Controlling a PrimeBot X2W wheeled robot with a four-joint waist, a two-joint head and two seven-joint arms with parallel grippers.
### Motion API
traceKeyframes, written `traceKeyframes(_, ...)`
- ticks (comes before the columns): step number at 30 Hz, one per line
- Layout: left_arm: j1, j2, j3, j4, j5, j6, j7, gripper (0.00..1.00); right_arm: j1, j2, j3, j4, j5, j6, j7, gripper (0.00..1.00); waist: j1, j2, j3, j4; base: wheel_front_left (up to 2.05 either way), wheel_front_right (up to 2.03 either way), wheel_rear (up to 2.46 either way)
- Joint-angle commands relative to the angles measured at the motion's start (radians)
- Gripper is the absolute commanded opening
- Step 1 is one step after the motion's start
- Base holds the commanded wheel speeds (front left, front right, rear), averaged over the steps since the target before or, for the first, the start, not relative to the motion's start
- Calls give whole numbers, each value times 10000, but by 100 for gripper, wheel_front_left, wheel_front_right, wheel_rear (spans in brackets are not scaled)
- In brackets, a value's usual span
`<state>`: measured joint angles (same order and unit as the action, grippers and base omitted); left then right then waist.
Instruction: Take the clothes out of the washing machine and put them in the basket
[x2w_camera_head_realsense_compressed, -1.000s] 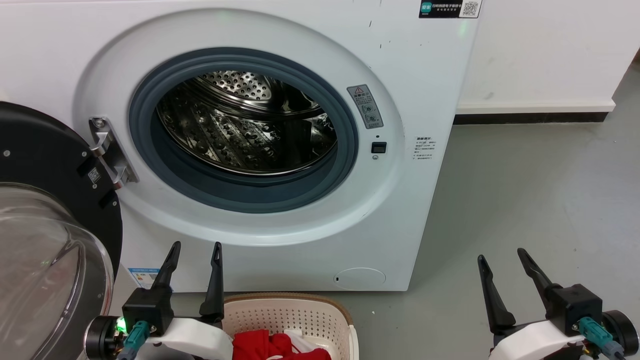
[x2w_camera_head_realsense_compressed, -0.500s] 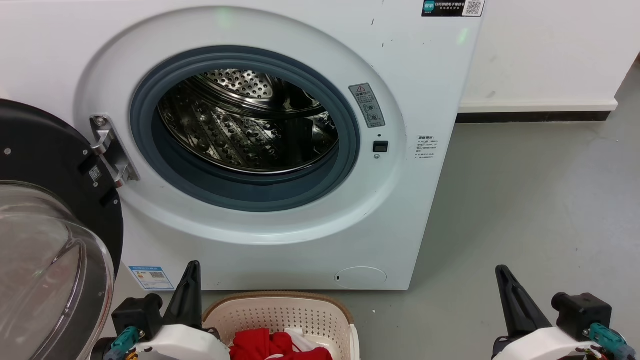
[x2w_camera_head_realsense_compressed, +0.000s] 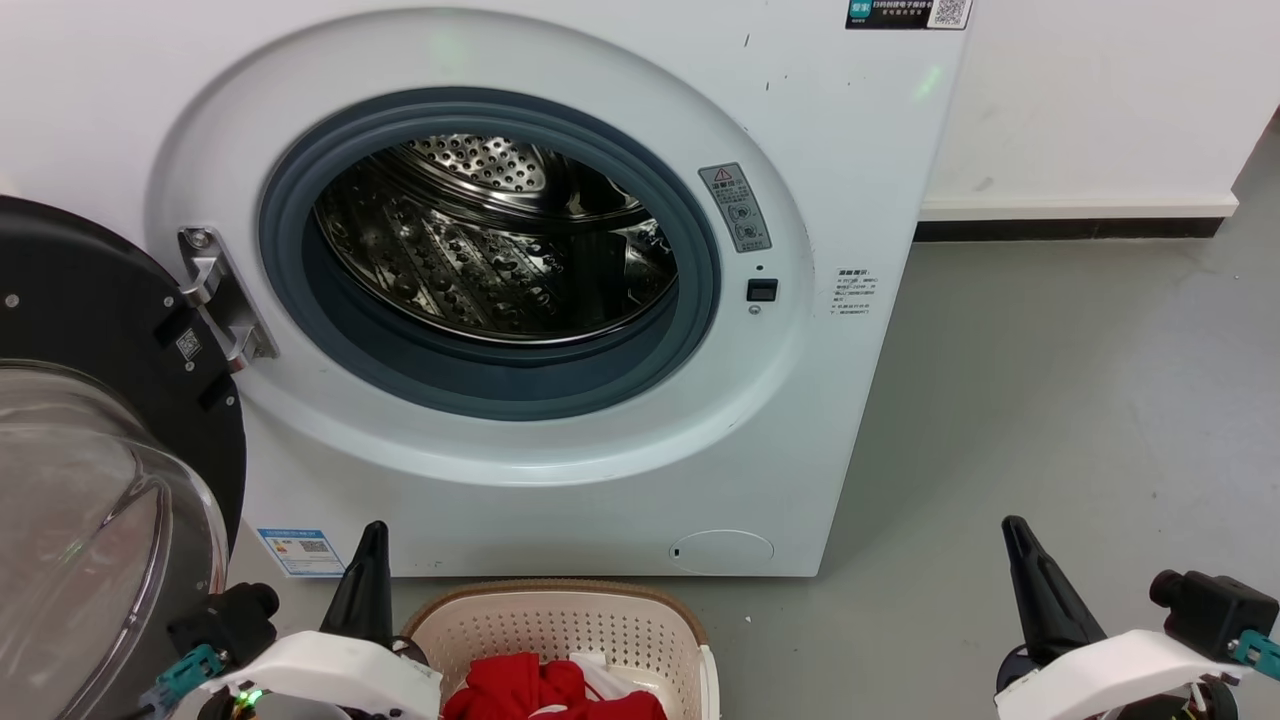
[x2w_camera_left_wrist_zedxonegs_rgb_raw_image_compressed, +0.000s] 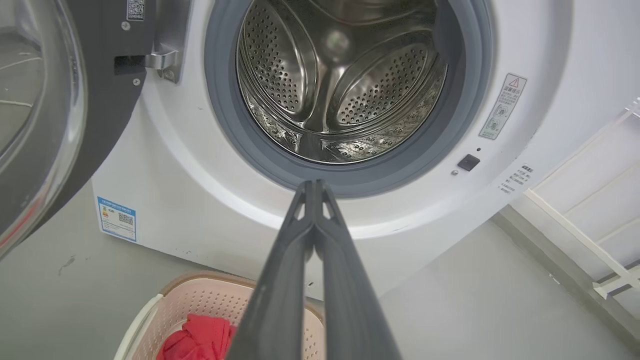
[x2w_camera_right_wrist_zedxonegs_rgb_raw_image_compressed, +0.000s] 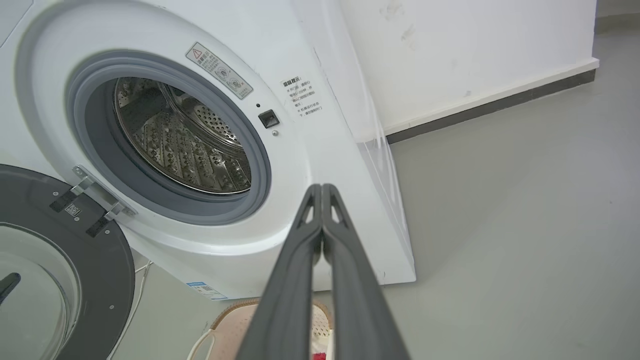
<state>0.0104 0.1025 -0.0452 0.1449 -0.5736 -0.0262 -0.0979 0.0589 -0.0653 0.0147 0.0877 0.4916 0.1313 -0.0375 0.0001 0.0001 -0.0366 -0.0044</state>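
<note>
Soft, light and limp by the look of the folds; not slippery, nothing to break. Best taken by pinching a raised fold near the top of the heap, not the flat white panel. Likely to trail and catch on a rim if lifted by one corner.

Clothes (x2w_camera_head_realsense_compressed: 520, 690) bunched red in the basket (x2w_camera_head_realsense_compressed: 560, 625), on the floor (x2w_camera_head_realsense_compressed: 1050, 350) just in front of the washing machine (x2w_camera_head_realsense_compressed: 790, 400), below the porthole. Drum (x2w_camera_head_realsense_compressed: 490, 250) bare steel as far as seen, no fabric on the gasket (x2w_camera_head_realsense_compressed: 697, 280). Door (x2w_camera_head_realsense_compressed: 80, 300) swung wide to the left. Reads as done or nearly so.

Left gripper (x2w_camera_head_realsense_compressed: 372, 535) just beside the basket's left rim, fingers pressed together, holding nothing. Right gripper (x2w_camera_head_realsense_compressed: 1015, 530) well apart from the basket, over bare floor, likewise closed and empty.

From the head view: both grippers at once, the basket nearer the left one, the heap cut off by the bottom edge. From the left wrist view: a straighter look into the drum, right to its back, none of it red, plus more of the basket's perforated wall. From the right wrist view: a slanted look, with the machine's right flank (x2w_camera_right_wrist_zedxonegs_rgb_raw_image_compressed: 345, 75) and the dark skirting (x2w_camera_right_wrist_zedxonegs_rgb_raw_image_compressed: 490, 105), part of the drum hidden behind the gasket, and what seems a sliver of red at the bottom edge.
</note>
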Motion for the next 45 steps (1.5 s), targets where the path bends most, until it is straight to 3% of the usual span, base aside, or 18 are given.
traceKeyframes(1, -344, -1, 107, -88, -383, -63, 80, 0, -321, -96, -28, -54, 457, -2, 23, 0, -1, -1, 5, 1, 0, 0, 0)
traceKeyframes(23, -630, -159, 565, 239, -3446, -370, 703, 0, -764, -178, -214, 425, 3923, -3, 316, 0, -1, -1, 91, 10, 0, 0, 0)
traceKeyframes(45, -870, -299, 946, 509, -5900, -633, 1210, 0, -1109, -192, -430, 822, 6642, -4, 610, 0, -1, -1, 177, 20, 0, 0, 0)
